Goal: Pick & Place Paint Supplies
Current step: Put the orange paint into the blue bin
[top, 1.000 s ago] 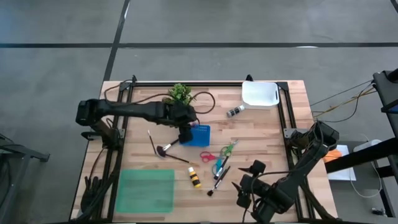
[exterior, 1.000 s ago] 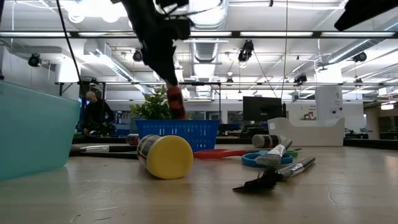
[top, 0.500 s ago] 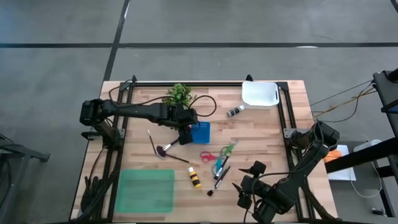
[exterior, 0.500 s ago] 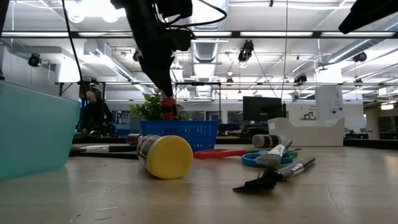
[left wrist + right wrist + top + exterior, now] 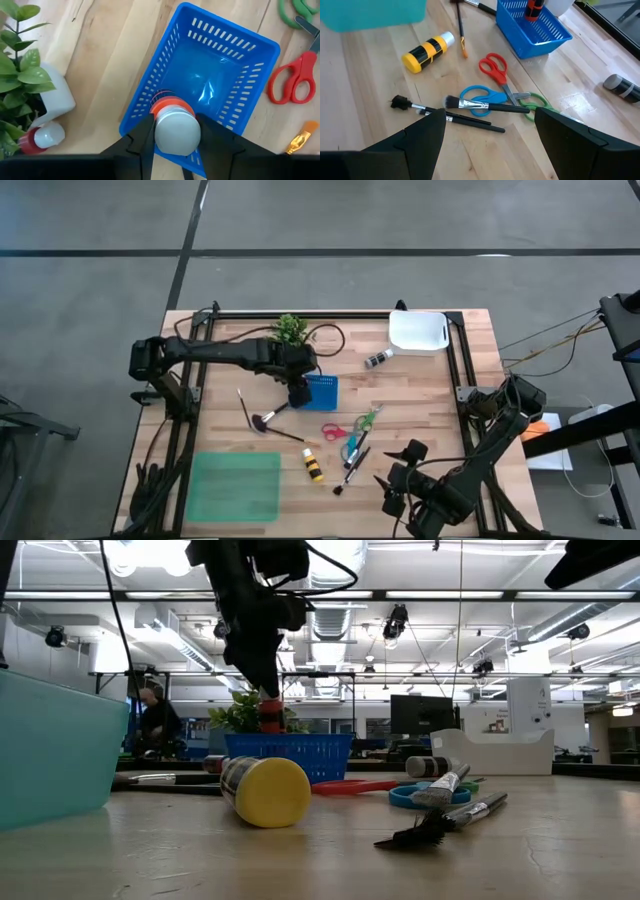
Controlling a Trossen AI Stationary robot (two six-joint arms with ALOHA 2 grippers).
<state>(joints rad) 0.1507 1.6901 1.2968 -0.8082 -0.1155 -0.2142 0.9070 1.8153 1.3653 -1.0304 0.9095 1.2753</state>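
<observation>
Currently, findings as observed:
Left tool [image 5: 172,145]: pinching a white-capped red paint bottle [image 5: 172,127], held over the blue basket [image 5: 250,65] at its near edge.
Right tool [image 5: 490,140]: spread wide, nothing held, hovering near the tabletop [image 5: 420,395] front.
Scissors [image 5: 495,67]: lying beside the basket.
Yellow bottle [image 5: 425,51]: on its side.
</observation>
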